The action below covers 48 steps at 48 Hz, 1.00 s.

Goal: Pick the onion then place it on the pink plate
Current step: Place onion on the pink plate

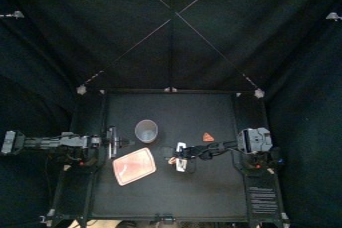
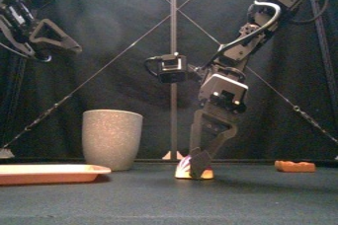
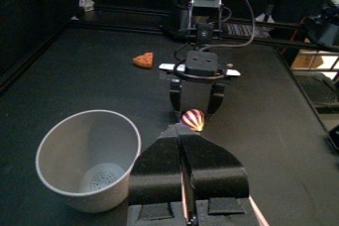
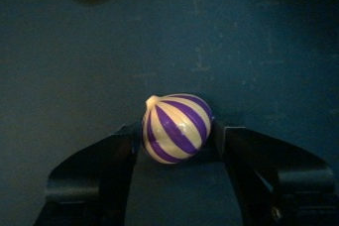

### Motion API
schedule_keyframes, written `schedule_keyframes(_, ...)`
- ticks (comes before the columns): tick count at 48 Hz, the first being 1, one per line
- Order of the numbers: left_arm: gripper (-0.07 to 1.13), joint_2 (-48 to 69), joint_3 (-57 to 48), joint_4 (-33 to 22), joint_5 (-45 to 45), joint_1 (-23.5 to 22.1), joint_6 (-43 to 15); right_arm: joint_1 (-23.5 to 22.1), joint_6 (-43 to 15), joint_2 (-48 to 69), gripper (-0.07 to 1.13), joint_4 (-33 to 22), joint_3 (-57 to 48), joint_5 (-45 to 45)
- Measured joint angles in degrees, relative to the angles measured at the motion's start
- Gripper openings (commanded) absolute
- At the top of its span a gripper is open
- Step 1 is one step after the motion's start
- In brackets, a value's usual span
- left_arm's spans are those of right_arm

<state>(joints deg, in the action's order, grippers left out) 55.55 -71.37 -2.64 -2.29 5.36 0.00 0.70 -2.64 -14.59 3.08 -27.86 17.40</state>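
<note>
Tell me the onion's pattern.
The onion is cream with purple stripes from tip to base; clearest in the right wrist view.

Probably a robotics lab; black curtains [image 1: 80,32] enclose small black table [image 1: 174,187].

A small matte black table [image 1: 201,187] with a flat, dull top stands in the middle of the booth. Black cloth curtains [image 1: 171,22] close it in behind and at both sides, hanging in soft folds under dim light.
</note>
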Motion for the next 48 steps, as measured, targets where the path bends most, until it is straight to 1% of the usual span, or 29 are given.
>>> schedule_keyframes(9,0.06,0.0,-0.35,-0.09,-0.09,0.18,0.0,0.62,0.09,-0.26,0.82,-0.09,2.2,0.0)
schedule_keyframes(19,0.06,0.0,-0.35,-0.09,-0.09,0.35,-0.09,2.9,0.44,-1.14,0.82,-2.46,10.99,-0.26)
schedule_keyframes(24,0.06,0.0,-0.35,-0.09,-0.09,0.44,-0.09,3.78,0.62,-3.87,0.82,-4.66,16.17,-0.79)
schedule_keyframes(35,0.06,0.0,-0.62,-0.09,-0.09,0.62,-0.09,3.96,0.0,-13.18,0.83,-5.36,28.21,-0.7)
schedule_keyframes(40,0.06,0.09,-0.97,-0.09,0.0,0.7,-0.09,3.87,0.35,-17.75,0.86,-5.98,33.75,0.35)
schedule_keyframes(48,0.06,0.09,-1.67,-0.09,0.0,0.88,-0.09,3.87,0.09,-23.12,0.97,-7.12,41.48,3.6)
